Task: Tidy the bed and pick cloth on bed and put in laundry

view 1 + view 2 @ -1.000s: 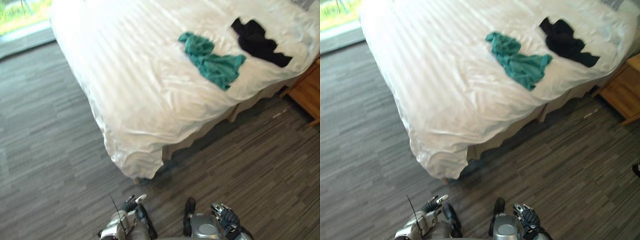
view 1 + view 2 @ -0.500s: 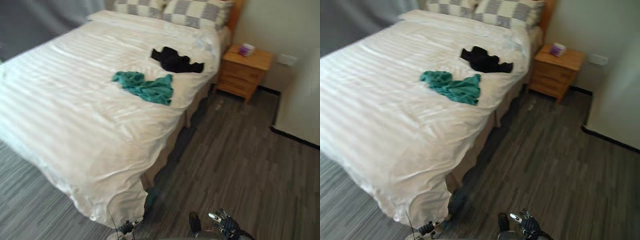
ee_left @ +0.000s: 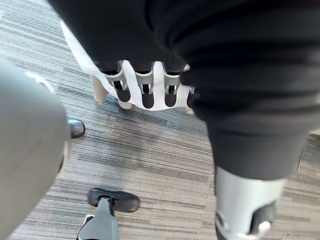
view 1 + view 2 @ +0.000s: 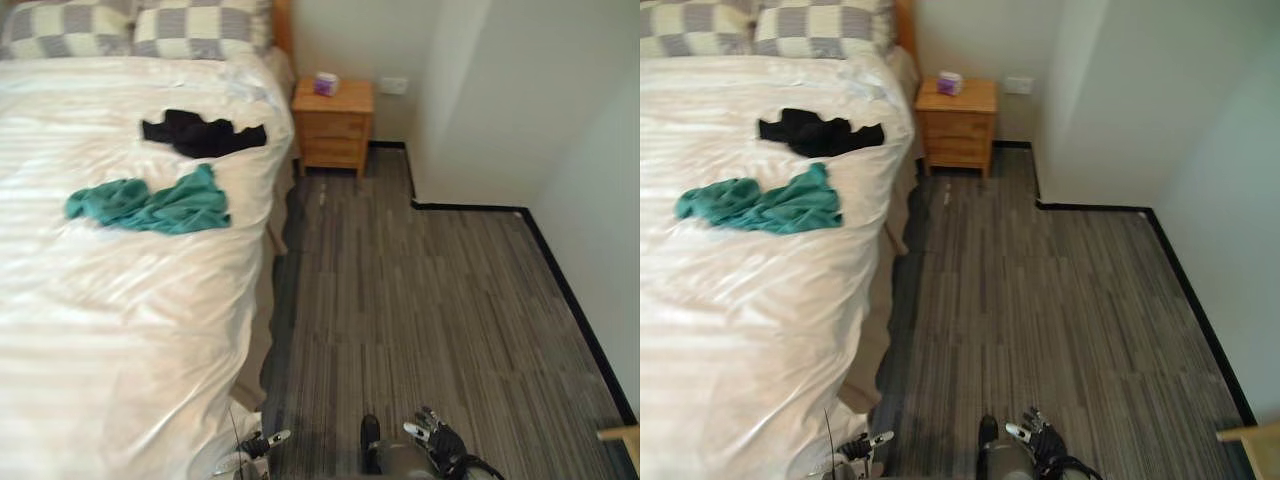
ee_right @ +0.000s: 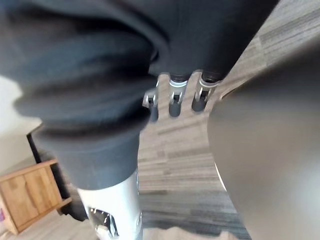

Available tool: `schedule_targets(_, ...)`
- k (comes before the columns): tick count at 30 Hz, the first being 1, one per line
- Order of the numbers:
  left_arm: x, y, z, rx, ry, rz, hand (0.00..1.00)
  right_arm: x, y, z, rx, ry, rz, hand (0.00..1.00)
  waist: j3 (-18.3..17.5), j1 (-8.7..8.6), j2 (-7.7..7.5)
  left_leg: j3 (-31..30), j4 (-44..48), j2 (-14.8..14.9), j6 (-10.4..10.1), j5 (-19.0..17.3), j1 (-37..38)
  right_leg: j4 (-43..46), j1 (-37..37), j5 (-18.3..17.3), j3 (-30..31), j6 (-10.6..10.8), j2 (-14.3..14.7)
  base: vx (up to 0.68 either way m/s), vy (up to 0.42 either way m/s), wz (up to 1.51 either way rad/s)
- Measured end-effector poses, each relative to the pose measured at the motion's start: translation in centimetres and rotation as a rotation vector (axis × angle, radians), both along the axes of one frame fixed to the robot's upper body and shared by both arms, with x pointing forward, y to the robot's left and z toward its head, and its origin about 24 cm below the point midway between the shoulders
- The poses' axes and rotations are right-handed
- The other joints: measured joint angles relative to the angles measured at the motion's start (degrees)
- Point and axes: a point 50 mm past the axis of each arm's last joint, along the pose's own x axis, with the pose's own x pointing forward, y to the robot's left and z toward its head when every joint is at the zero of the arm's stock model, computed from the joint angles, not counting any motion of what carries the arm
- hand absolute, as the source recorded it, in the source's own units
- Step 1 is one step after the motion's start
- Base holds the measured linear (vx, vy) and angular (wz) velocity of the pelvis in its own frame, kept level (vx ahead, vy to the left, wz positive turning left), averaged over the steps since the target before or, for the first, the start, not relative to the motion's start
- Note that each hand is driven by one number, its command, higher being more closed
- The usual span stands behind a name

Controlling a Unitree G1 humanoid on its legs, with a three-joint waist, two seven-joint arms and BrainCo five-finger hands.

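While the left hand (image 4: 262,441) and right hand (image 4: 437,440) hang loose-fingered, the teal cloth (image 4: 150,207) lies across the bed (image 4: 120,330).

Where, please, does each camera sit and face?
Left eye view: on the head, facing down at the bed, teal cloth and nightstand; left hand and right hand at the bottom.
Right eye view: beside it, sharing that scene.
Left wrist view: along the left hand, at floor and bed corner.
Right wrist view: along the right hand, at floor.
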Motion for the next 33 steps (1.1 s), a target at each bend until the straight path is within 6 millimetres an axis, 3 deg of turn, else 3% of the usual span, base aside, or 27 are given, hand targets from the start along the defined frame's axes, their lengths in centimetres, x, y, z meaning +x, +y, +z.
schedule_targets(2,-0.4,0.4,-0.1,0.012,0.018,0.034,0.00,-0.9,0.0,-0.4,0.002,0.037,-0.030,0.00,-0.9,0.53,1.91,-0.4,1.3,2.0,0.6,1.4,-0.7,-11.4,4.3,6.7,2.9,0.1,3.9,0.00,-0.047,-0.91)
schedule_targets(6,-0.1,-0.1,-0.1,-0.011,0.007,0.038,0.00,-1.2,0.1,-0.6,-0.011,0.067,-0.018,0.00,-0.7,-0.07,1.13,-4.7,1.1,1.1,1.4,2.5,-1.3,-24.5,10.8,13.7,5.1,-0.1,4.4,0.01,-0.028,-0.31)
schedule_targets(7,-1.4,-0.4,-0.6,-0.019,0.087,0.016,0.00,-2.0,0.2,-1.1,-0.036,0.134,-0.025,0.00,-4.0,-0.62,2.11,-4.9,3.9,0.2,-1.4,1.9,-0.4,-31.3,16.1,16.7,5.4,2.7,3.2,0.00,0.000,0.00)
schedule_targets(15,-1.4,-0.4,-0.6,-0.024,0.086,0.021,0.00,-2.2,0.2,-1.2,-0.035,0.138,-0.036,0.00,-4.0,-0.96,2.09,-4.8,3.6,0.2,-1.7,2.1,-0.4,-31.0,16.1,16.9,4.8,2.8,2.8,0.00,0.000,0.03)
schedule_targets(19,-1.5,-0.3,-0.6,-0.023,0.085,0.025,0.00,-2.1,0.3,-1.2,-0.026,0.134,-0.087,0.00,-3.3,-1.24,1.40,-4.3,1.8,-0.1,-3.0,3.5,0.9,-30.9,17.0,17.0,2.7,2.8,2.1,-0.01,0.010,0.19)
schedule_targets(20,-1.6,-0.2,-0.6,-0.022,0.083,0.027,0.00,-2.0,0.3,-1.1,-0.021,0.129,-0.095,0.00,-2.5,-1.02,1.21,-3.9,1.8,0.3,-3.1,3.7,1.5,-28.6,16.3,16.1,1.8,2.4,2.2,-0.06,-0.028,0.01)
schedule_targets(24,-2.4,1.8,-0.4,0.022,0.052,0.057,0.00,-1.7,0.9,-1.0,0.023,0.098,-0.147,0.00,-0.3,-1.12,-1.10,-0.6,5.0,1.5,-4.2,3.4,1.6,-9.0,8.9,3.6,-3.3,-0.2,0.4,-0.09,-0.118,0.04)
schedule_targets(25,-2.7,1.7,-0.3,0.018,0.040,0.065,0.00,-1.6,0.6,-0.8,0.019,0.084,-0.150,0.00,-0.5,-2.11,-0.13,2.7,6.9,4.0,-8.4,0.2,1.5,-5.7,8.8,1.1,-5.9,-1.3,0.7,-0.05,-0.171,0.22)
schedule_targets(26,-3.3,1.5,-0.4,0.009,0.045,0.076,0.00,-1.4,0.4,-0.7,0.012,0.075,-0.138,0.00,-0.6,-2.61,0.38,5.5,8.7,5.6,-9.3,-1.5,1.1,-4.6,8.5,0.3,-6.8,-1.2,1.0,-0.04,-0.134,0.10)
schedule_targets(27,-3.0,1.8,-0.3,0.000,0.018,0.114,0.00,-1.0,0.4,-0.5,0.000,0.065,-0.100,0.00,0.0,-2.49,0.35,7.5,19.3,8.5,-8.0,-2.0,-2.1,-3.6,7.8,-1.1,-6.1,-1.9,1.8,-0.02,-0.271,-0.45)
schedule_targets(28,-2.3,2.1,0.0,0.007,-0.023,0.125,0.00,-1.0,0.2,-0.6,-0.014,0.075,-0.066,0.00,0.1,-1.25,0.67,5.4,34.5,11.9,-2.4,3.8,-9.3,-6.0,8.9,-1.1,-4.6,-2.2,3.3,0.02,-0.284,-0.68)
schedule_targets(29,-2.5,1.9,0.0,0.003,-0.018,0.123,0.00,-1.0,0.0,-0.6,-0.022,0.077,-0.055,0.00,0.2,-1.11,1.96,3.2,39.4,13.7,-0.3,8.4,-12.3,-9.0,11.2,-1.0,-4.6,-2.3,4.2,0.13,-0.281,-1.07)
schedule_targets(30,-2.0,1.7,0.1,0.001,-0.059,0.130,0.00,-0.2,-0.3,-0.2,-0.026,0.050,-0.043,0.00,1.6,-0.39,2.17,0.2,48.2,15.3,-0.8,13.1,-16.9,-6.5,12.5,-3.0,-5.3,-3.8,3.7,0.30,-0.062,-0.97)
schedule_targets(31,-1.5,2.1,0.4,0.010,-0.092,0.137,0.00,0.1,-0.7,-0.1,-0.036,0.045,-0.040,0.00,3.2,-0.33,2.63,-2.3,52.1,14.2,-2.3,11.2,-19.0,-7.0,14.3,-2.0,-4.1,-4.3,3.1,0.28,-0.057,-1.10)
schedule_targets(32,-1.4,1.6,0.3,-0.011,-0.092,0.131,0.00,0.5,-1.3,0.1,-0.046,0.038,-0.053,0.00,4.6,-0.53,4.47,-4.3,53.0,13.1,-3.2,9.5,-20.6,-7.5,15.9,-2.5,-2.6,-5.0,4.2,0.28,-0.041,-1.02)
schedule_targets(33,-1.3,0.9,0.3,-0.044,-0.102,0.140,0.00,0.6,-1.6,0.1,-0.050,0.035,-0.063,0.00,5.3,-0.40,5.12,-4.5,51.0,10.7,-3.2,8.9,-22.6,-7.9,17.1,-2.6,-1.1,-5.2,4.6,0.15,-0.069,-0.82)
